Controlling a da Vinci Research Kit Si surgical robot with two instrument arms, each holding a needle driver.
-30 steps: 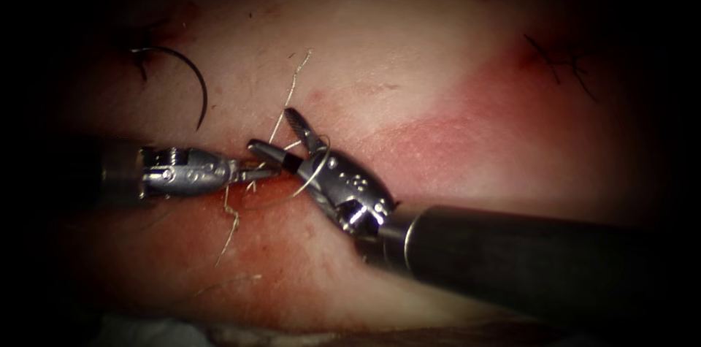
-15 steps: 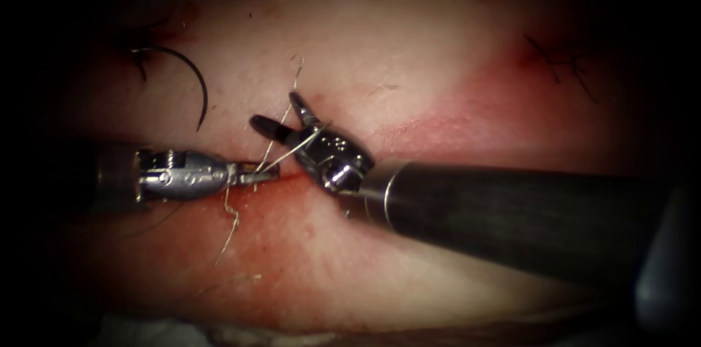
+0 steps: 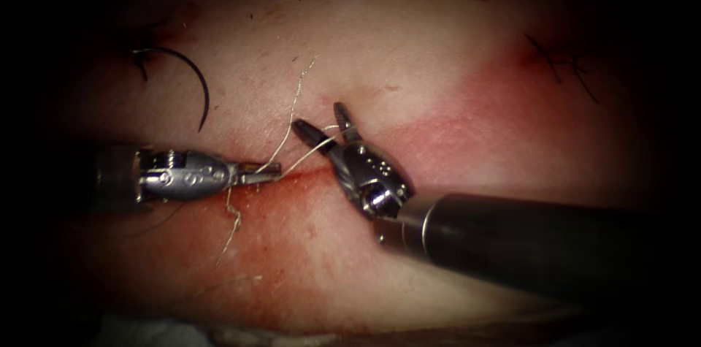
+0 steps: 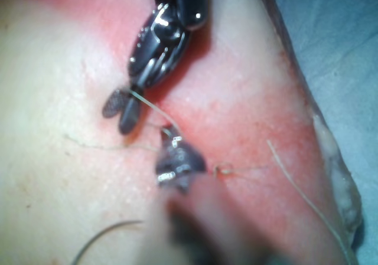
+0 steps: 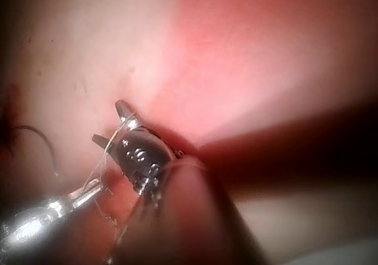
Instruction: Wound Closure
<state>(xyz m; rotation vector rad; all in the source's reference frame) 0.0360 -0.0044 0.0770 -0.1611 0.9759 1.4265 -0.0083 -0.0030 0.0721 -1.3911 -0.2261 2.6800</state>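
Needle [image 3: 191,84]: lies free on the tissue [image 3: 453,47] at far left, held by neither tool; its far end sits at a dark stitch site, and whether the tip enters the tissue cannot be determined.

Left hand [image 3: 272,169]: lies level at the left end of the cut [image 3: 310,175], jaws pressed together, pinching the thread [image 3: 310,151]. From this pinch, the thread runs right and slightly far to the right hand [image 3: 325,120].

Right hand: jaws spread, nothing clamped. The thread crosses its jaw base. Its shaft enters from near right. Red fluid [image 3: 292,223] stains the tissue near the cut.

Loose thread ends [image 3: 232,226] trail near the left hand.
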